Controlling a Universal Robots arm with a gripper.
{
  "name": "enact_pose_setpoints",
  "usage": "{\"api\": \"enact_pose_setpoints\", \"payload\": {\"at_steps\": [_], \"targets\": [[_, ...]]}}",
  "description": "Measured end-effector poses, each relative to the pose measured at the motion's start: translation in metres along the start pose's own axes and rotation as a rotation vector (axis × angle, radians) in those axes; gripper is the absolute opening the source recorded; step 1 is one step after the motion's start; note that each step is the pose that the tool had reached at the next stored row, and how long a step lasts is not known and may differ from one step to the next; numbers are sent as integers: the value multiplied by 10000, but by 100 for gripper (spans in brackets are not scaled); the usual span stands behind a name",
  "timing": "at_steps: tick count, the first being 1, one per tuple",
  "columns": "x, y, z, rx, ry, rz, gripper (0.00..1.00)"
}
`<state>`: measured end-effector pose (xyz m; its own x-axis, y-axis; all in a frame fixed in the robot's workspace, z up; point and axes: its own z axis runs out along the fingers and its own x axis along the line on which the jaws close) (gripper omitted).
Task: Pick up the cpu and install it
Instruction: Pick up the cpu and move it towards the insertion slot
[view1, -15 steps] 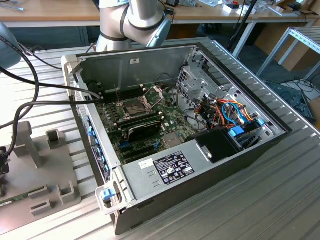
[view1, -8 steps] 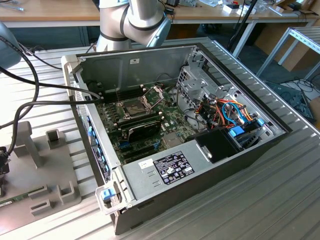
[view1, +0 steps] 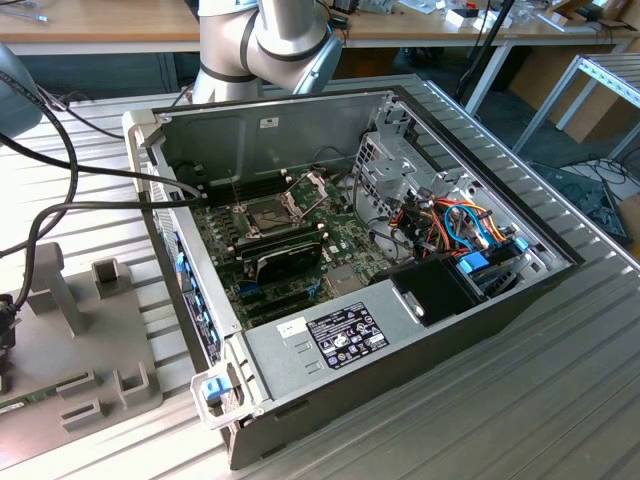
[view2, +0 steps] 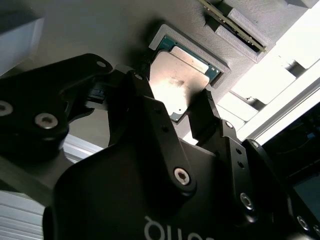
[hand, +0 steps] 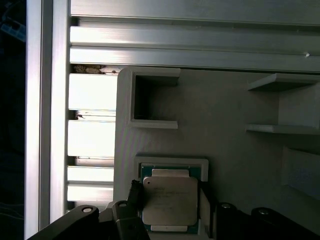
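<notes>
Gripper (view2: 175, 100) low over the grey holder (hand: 225, 115); the cpu (hand: 169, 201) lies silver side up in the holder's square recess; fingers (hand: 136, 199) at its two opposite edges, whether gripping it cannot be told; in the exterior view, the computer case (view1: 450, 330) stands open

Lab (open computer case (view1: 232, 140), workbenches (view1: 100, 20))

In both wrist views the pincer (view2: 175, 97) sits on two opposite edges of the cpu (hand: 169, 199), and whether it grips the chip cannot be told. In the exterior view the arm (view1: 270, 35) is cut off at the top edge, and the grey holder block (view1: 85, 330) at the exterior view's left edge.
</notes>
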<state>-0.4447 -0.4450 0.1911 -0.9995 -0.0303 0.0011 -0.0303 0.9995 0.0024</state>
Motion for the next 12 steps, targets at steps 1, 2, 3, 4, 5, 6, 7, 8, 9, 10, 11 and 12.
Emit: {"api": "enact_pose_setpoints", "payload": {"at_steps": [1,2,3,4,5,6,7,8,9,10,11,12], "targets": [[0,0,0,0,0,0,55],[0,0,0,0,0,0,55],[0,0,0,0,-1,0,55],[0,0,0,-1,-1,0,55],[0,0,0,0,-1,0,55],[0,0,-1,0,0,0,55],[0,0,-1,0,0,0,55],[0,0,-1,0,0,0,55],[0,0,-1,0,-1,0,55],[0,0,-1,0,0,0,55],[0,0,-2,0,0,0,55],[0,0,-4,0,0,0,55]]}}
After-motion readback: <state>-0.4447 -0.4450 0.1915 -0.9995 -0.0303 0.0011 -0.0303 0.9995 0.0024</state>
